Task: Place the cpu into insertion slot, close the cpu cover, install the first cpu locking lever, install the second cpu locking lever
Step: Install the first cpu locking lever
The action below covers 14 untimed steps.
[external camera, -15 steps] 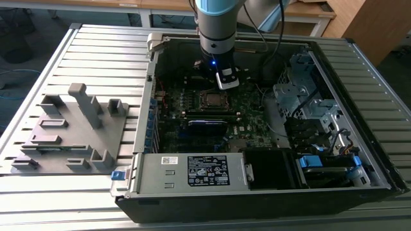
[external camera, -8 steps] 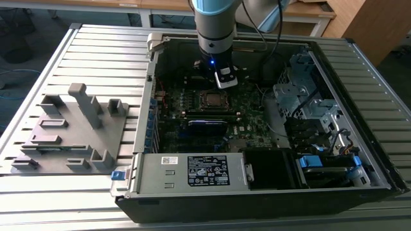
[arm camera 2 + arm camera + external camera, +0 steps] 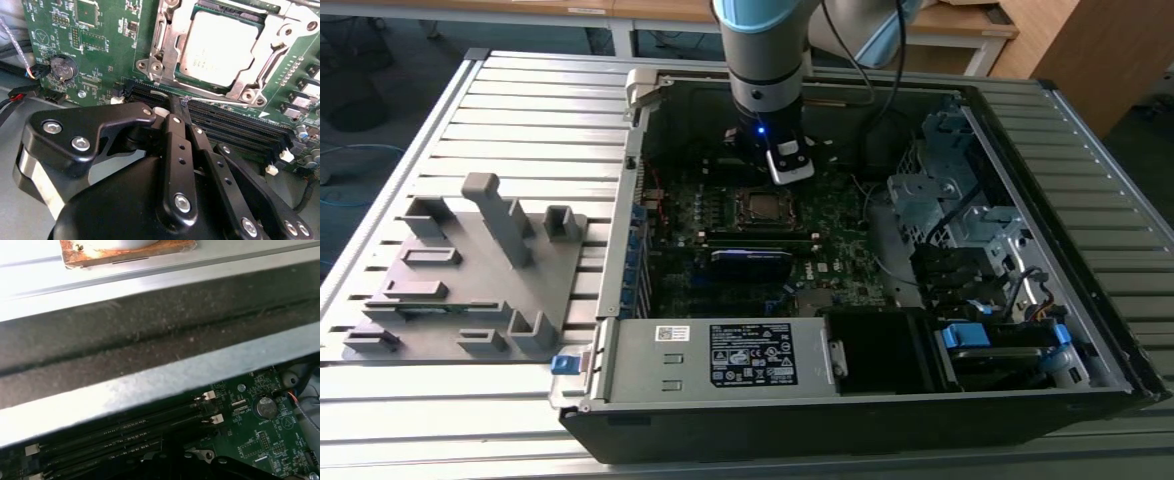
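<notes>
Gripper [image 3: 790, 174]: closed, upper centre of exterior view, beside the cpu [image 3: 761, 206].
Risk: sideways slip could scrape the cpu cover [image 3: 167, 55] or memory slots [image 3: 240, 130].

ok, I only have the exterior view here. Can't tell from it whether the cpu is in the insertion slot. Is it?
Observer: Yes. In the second wrist view the cpu is seated, and its silvery top shows through the window of the cpu cover, which lies flat over it.
Operator: And where is the claw relative to it?
Observer: The claw is low over the memory slots, right beside the cover's near edge. Its tip is close to a thin metal rod that runs along that edge and looks like a locking lever.
</notes>
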Each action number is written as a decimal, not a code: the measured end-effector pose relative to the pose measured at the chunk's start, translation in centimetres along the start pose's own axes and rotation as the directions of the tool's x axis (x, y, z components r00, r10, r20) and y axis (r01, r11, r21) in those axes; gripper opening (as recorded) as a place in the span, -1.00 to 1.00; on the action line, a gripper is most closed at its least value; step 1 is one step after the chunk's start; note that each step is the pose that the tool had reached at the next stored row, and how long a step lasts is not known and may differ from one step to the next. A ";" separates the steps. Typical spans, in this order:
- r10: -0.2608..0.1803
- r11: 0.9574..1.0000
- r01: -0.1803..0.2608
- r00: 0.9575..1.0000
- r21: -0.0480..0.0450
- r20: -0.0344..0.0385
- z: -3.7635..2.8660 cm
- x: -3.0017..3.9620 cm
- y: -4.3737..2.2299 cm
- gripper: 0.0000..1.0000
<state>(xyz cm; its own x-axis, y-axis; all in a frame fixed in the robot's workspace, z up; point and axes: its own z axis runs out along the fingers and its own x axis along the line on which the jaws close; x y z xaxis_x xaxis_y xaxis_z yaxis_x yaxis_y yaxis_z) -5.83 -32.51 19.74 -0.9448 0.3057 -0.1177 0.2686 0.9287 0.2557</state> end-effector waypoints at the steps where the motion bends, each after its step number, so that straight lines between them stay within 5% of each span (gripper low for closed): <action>1: -0.001 1.000 0.001 1.000 0.001 0.003 0.00 0.05 -0.01 -0.79; 9: -0.012 1.000 0.012 0.999 0.005 0.044 -0.06 1.03 -0.32 -0.79; 14: -0.013 1.000 0.013 0.999 0.003 0.049 -0.09 1.33 -0.40 -0.79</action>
<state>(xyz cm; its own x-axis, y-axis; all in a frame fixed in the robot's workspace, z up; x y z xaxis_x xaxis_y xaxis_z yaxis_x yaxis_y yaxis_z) -7.21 -32.49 19.57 -0.9379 0.3035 -0.1681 0.2570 0.9332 0.2511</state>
